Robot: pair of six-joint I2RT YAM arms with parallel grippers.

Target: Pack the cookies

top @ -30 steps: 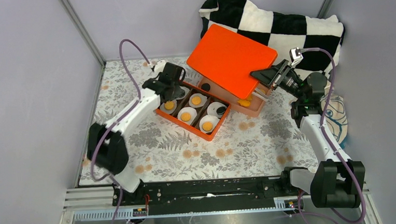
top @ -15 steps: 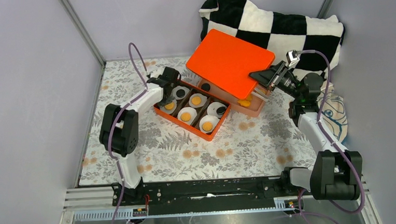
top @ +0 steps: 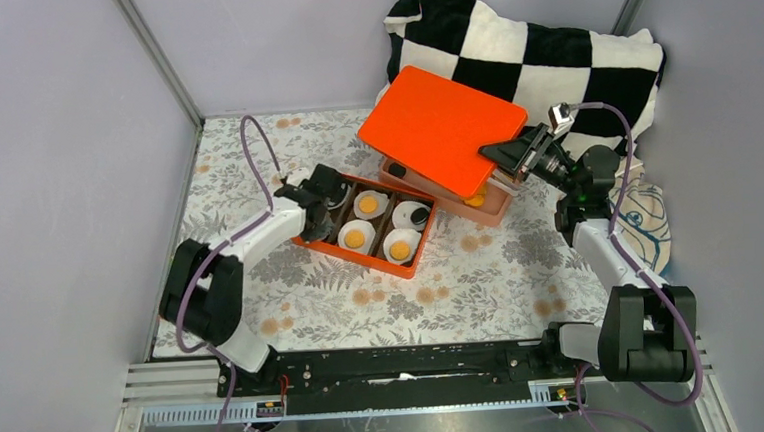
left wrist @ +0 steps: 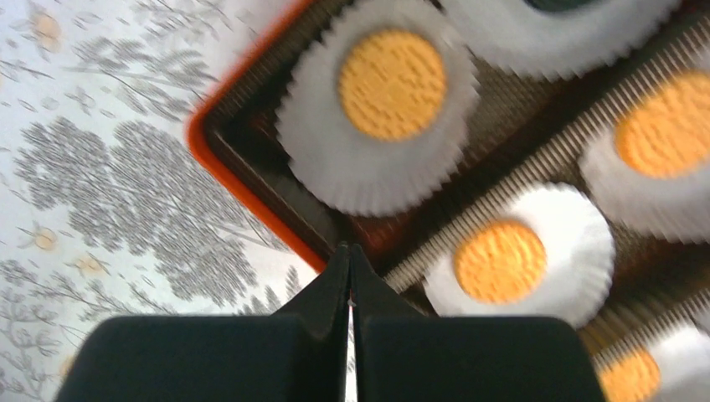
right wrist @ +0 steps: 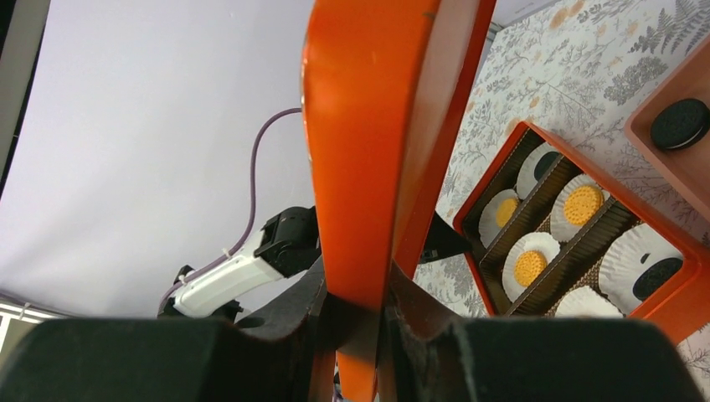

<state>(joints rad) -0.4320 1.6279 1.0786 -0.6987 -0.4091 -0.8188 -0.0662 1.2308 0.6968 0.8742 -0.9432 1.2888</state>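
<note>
Pinching the flat orange plastic lid (top: 443, 129) by its edge, my right claw (right wrist: 362, 306) is holding it tilted above the salmon box (top: 496, 205). My left claw (left wrist: 350, 255) is empty, fingers pressed together, pushing at the rim of the orange divided tray (left wrist: 243, 188). From its tips, golden round cookies (left wrist: 392, 73) are sitting in white paper cups (left wrist: 335, 167) at twelve and three o'clock.

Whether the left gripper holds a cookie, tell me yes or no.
No: the left gripper is shut on nothing, its tips pushing at the rim of the orange tray.
</note>
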